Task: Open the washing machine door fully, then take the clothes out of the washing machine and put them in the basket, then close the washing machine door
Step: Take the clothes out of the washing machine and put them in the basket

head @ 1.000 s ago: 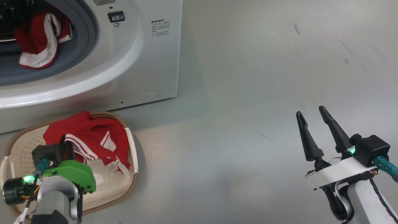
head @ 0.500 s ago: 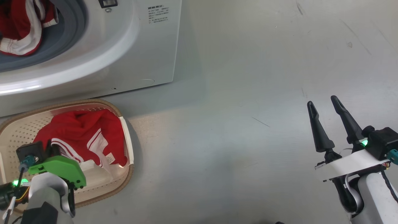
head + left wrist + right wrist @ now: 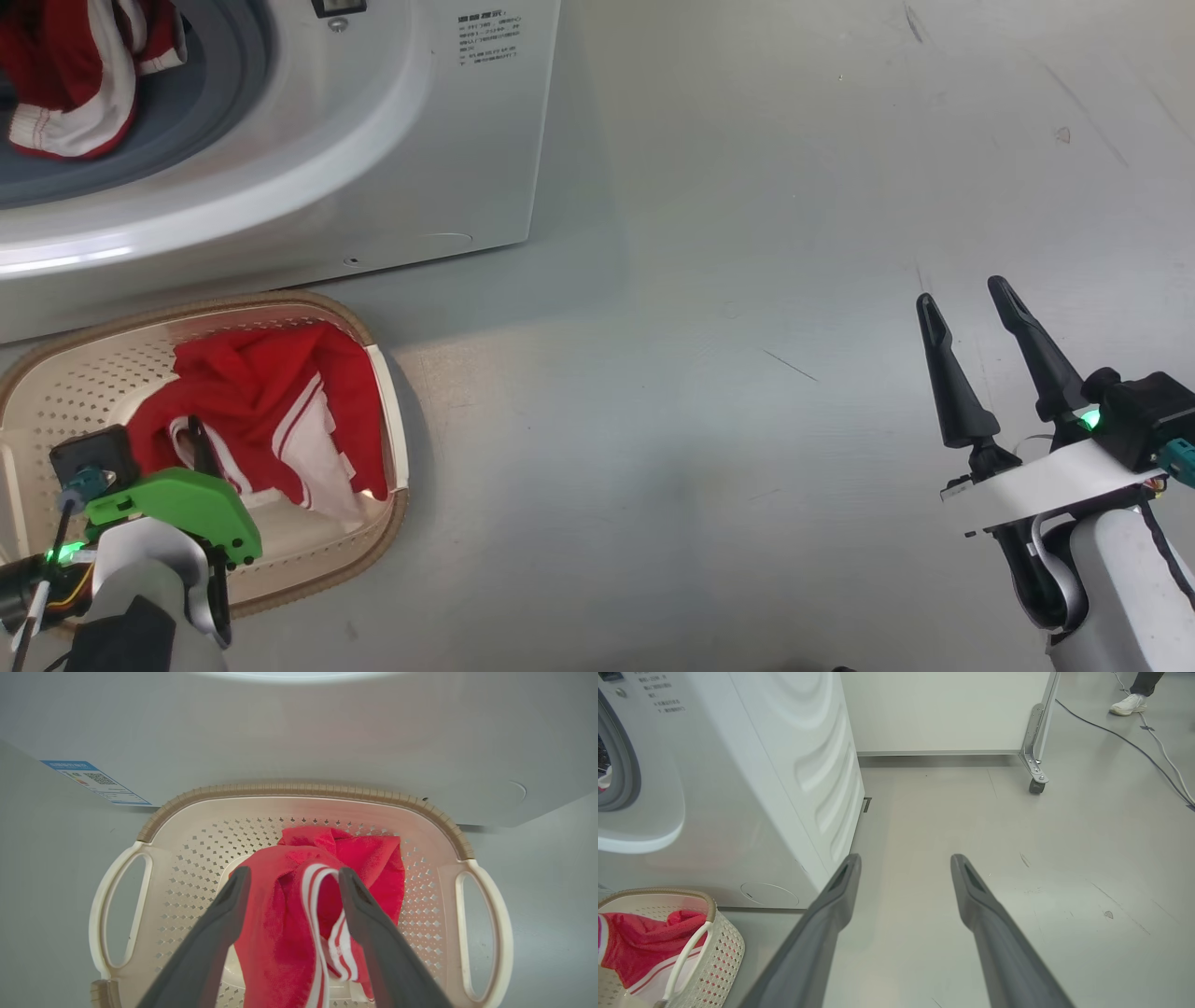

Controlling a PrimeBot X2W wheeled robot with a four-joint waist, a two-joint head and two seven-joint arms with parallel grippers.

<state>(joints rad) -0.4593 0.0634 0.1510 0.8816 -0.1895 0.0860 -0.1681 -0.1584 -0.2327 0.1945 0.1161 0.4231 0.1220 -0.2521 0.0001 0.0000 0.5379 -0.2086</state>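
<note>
The white washing machine [image 3: 448,168] stands at the upper left, and red clothes with white trim [image 3: 65,75] hang in its grey-ringed port [image 3: 215,103]. The washing machine door is out of view. Below the machine, the cream basket [image 3: 280,301] holds a red striped garment [image 3: 280,392]. My left gripper [image 3: 187,443] hangs over the basket, open. In the left wrist view the garment [image 3: 280,933] lies between and under the left gripper's [image 3: 294,875] spread fingers, inside the basket [image 3: 303,787]. My right gripper [image 3: 962,292] stands open and empty over bare floor at the right.
The right wrist view shows the machine's side [image 3: 808,765] and the basket [image 3: 724,947] at the lower left. Behind are a white panel on a caster [image 3: 1036,784], a floor cable [image 3: 1134,742] and a person's white shoe [image 3: 1125,703]. A blue label [image 3: 93,781] is on the machine.
My left gripper has opened and the red garment has slumped lower into the basket. The head camera shifted a little. The right arm has hardly moved.
</note>
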